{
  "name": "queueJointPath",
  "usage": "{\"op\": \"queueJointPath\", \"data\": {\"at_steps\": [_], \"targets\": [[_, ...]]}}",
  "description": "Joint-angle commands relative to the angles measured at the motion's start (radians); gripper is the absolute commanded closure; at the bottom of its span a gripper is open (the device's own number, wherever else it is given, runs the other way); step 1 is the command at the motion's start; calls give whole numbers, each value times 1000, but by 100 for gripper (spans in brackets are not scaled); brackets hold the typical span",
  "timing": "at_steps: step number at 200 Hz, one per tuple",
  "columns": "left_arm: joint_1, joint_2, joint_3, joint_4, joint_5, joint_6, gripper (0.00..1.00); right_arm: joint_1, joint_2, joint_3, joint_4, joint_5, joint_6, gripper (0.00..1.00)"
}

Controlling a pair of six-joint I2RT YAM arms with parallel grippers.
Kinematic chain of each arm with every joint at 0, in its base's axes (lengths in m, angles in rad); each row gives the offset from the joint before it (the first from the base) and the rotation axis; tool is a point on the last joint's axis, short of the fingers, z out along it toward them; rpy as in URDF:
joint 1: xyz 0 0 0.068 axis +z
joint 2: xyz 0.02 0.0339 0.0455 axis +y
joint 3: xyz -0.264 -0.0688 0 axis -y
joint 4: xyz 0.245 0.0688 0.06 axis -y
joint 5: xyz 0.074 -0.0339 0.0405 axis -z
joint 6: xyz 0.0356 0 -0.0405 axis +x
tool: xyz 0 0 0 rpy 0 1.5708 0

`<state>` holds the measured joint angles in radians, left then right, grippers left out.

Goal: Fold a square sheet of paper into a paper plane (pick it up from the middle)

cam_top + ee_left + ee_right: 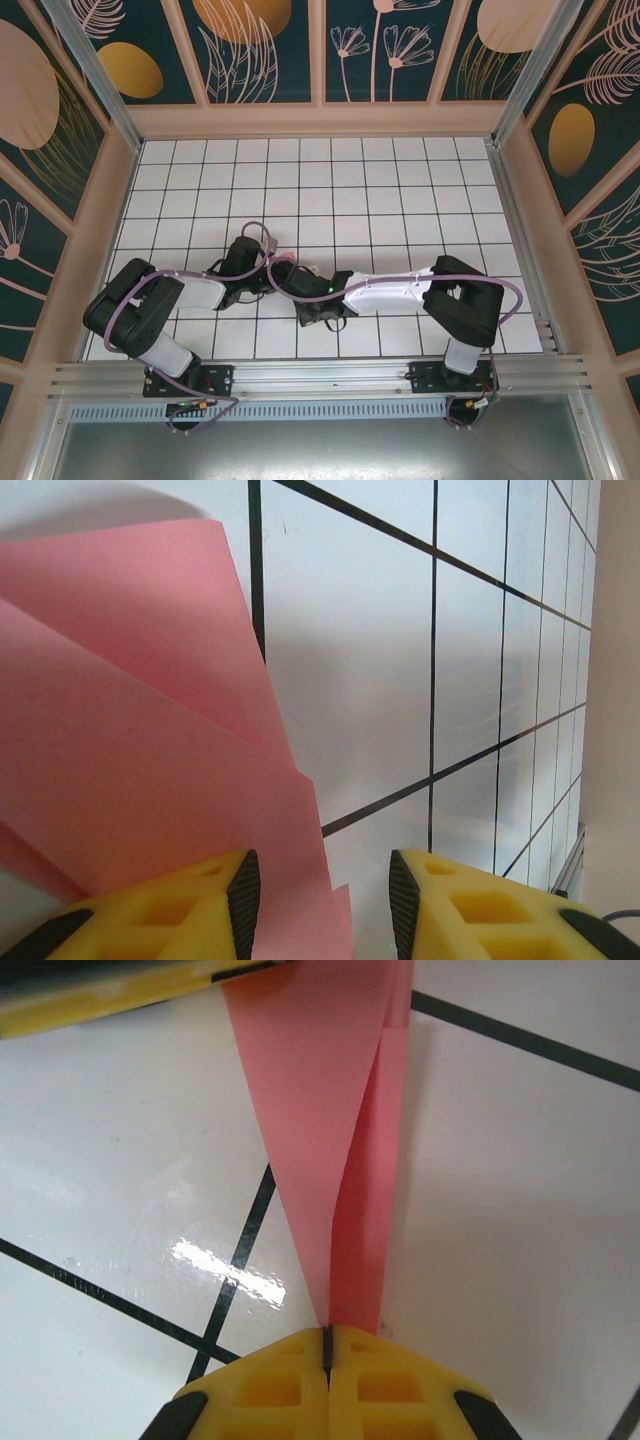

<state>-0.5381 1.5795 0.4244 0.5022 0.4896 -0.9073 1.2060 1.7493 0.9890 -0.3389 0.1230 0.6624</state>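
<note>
The salmon-pink sheet of paper [130, 740] is folded into overlapping layers and lies over the white grid table. In the right wrist view the paper [320, 1110] narrows to a point with a raised crease, and my right gripper [327, 1345] is shut on that narrow end. My left gripper [325, 900] stands open, its jaws well apart. One edge of the paper reaches into the gap beside the left pad; I cannot tell whether it touches. The left gripper's yellow finger [120, 995] shows at the paper's far end. From above, both grippers [295, 280] meet at the middle and hide most of the paper.
The white tiled table [400, 200] with black grid lines stretches behind and to both sides of the arms. Patterned walls [320, 60] enclose it on three sides. An aluminium rail [320, 375] runs along the near edge.
</note>
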Motion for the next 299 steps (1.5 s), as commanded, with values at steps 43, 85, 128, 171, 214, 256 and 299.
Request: {"op": "queueJointPath", "data": {"at_steps": [43, 85, 128, 171, 214, 256, 299], "targets": [[-15, 97, -4, -97, -72, 47, 58, -28, -62, -86, 90, -104, -4, 100], [-15, 99, 0, -99, -71, 47, 58, -32, -136, -100, 90, -83, -7, 81], [-15, 99, -3, -98, -71, 50, 58, -24, -102, -76, 43, -49, -17, 77], [-14, 97, 1, -104, -68, 51, 58, -7, -33, -27, 3, -16, -29, 76], [-15, 97, 0, -108, -68, 53, 58, -2, -11, -9, -10, 0, -31, 82], [-15, 97, 2, -114, -68, 54, 59, -1, -32, -44, 26, -26, -35, 100], [-15, 101, 3, -117, -68, 59, 59, -25, -83, -110, 112, -99, -36, 94]]}}
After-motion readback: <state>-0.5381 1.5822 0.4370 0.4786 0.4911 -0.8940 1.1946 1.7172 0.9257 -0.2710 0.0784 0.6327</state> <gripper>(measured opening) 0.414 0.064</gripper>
